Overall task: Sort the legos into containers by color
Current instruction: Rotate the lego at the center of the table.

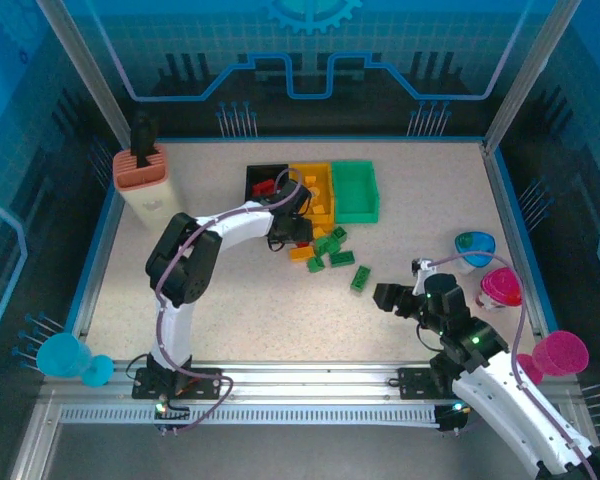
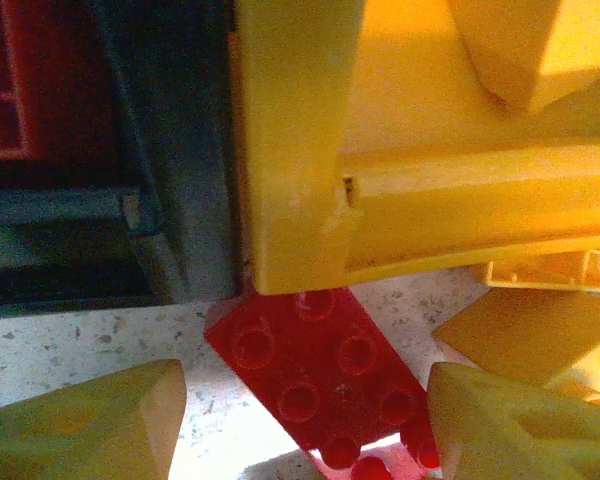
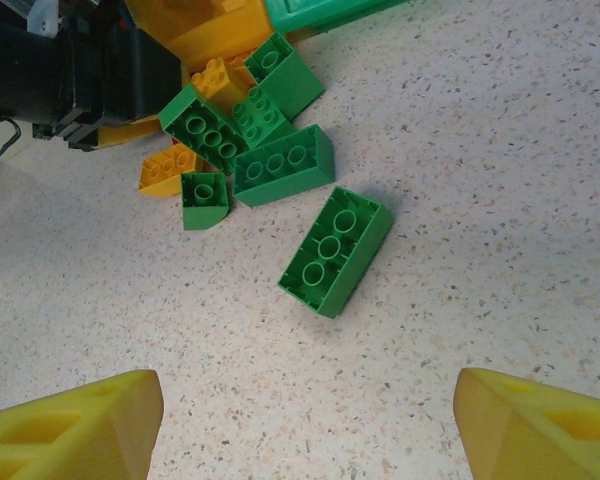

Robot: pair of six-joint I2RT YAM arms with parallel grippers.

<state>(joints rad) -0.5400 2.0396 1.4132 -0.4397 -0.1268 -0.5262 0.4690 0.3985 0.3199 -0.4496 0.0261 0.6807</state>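
A red lego (image 2: 320, 370) lies studs-up on the table between the fingertips (image 2: 90, 420) of my left gripper (image 2: 305, 425), which is open; the brick's far end sits against the corner of the yellow-orange bin (image 2: 290, 150), beside the black bin (image 2: 60, 150). From above, my left gripper (image 1: 293, 230) is low in front of the black bin (image 1: 263, 172), yellow-orange bin (image 1: 313, 190) and green bin (image 1: 355, 190). My right gripper (image 3: 305, 425) is open over bare table, short of an upturned green lego (image 3: 335, 250). Beyond it lie several green legos (image 3: 270, 140) and orange legos (image 3: 170, 170).
A salmon-and-cream holder (image 1: 143, 180) stands at the back left. A blue cup (image 1: 474, 245) and pink cups (image 1: 500, 288) sit at the right, near my right arm. Cyan cups (image 1: 65, 355) are outside the left edge. Open table lies in front of the bricks.
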